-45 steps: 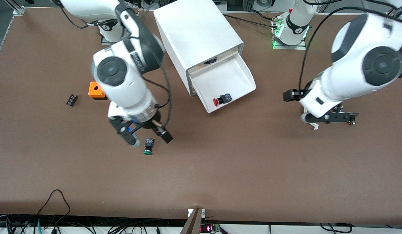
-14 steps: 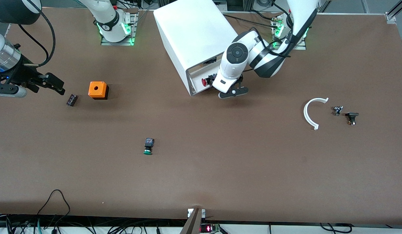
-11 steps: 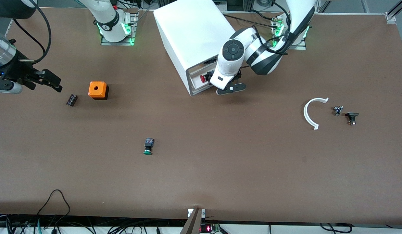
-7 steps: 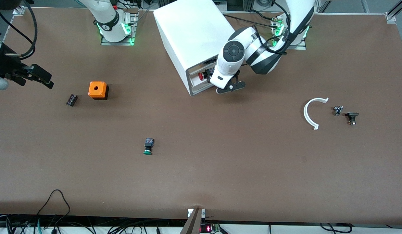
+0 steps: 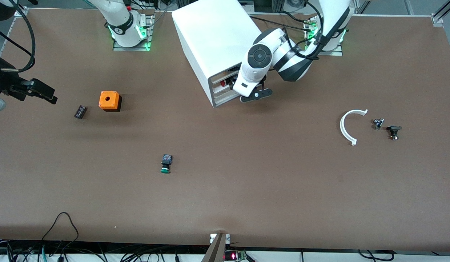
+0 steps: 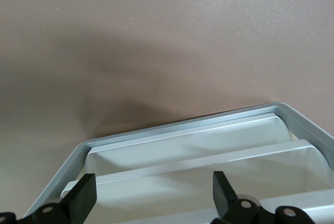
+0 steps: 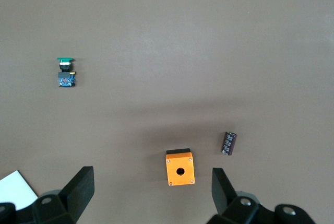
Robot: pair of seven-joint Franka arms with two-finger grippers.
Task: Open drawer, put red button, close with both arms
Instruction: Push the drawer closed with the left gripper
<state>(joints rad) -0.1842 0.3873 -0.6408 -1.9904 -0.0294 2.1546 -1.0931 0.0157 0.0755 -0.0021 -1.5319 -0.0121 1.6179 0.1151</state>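
Observation:
The white cabinet (image 5: pixel 217 40) stands near the arms' bases. Its second-highest drawer (image 5: pixel 225 81) is pushed almost fully in, with only a narrow gap showing. A bit of the red button (image 5: pixel 223 83) shows in that gap. My left gripper (image 5: pixel 251 95) is open and empty, right at the cabinet's drawer fronts; in the left wrist view (image 6: pixel 152 203) its fingers (image 6: pixel 81 200) straddle the cream drawer fronts (image 6: pixel 198 145). My right gripper (image 5: pixel 17 97) is open and empty, up in the air at the right arm's end of the table.
An orange box (image 5: pixel 109 100) and a small black part (image 5: pixel 80 111) lie toward the right arm's end. A green-capped button (image 5: pixel 165 164) lies nearer the front camera. A white curved piece (image 5: pixel 348 125) and two small parts (image 5: pixel 393 131) lie toward the left arm's end.
The drawer was wide open with the red button in it; the left gripper has pushed it nearly shut. The right arm has drawn back from the green button to its end of the table.

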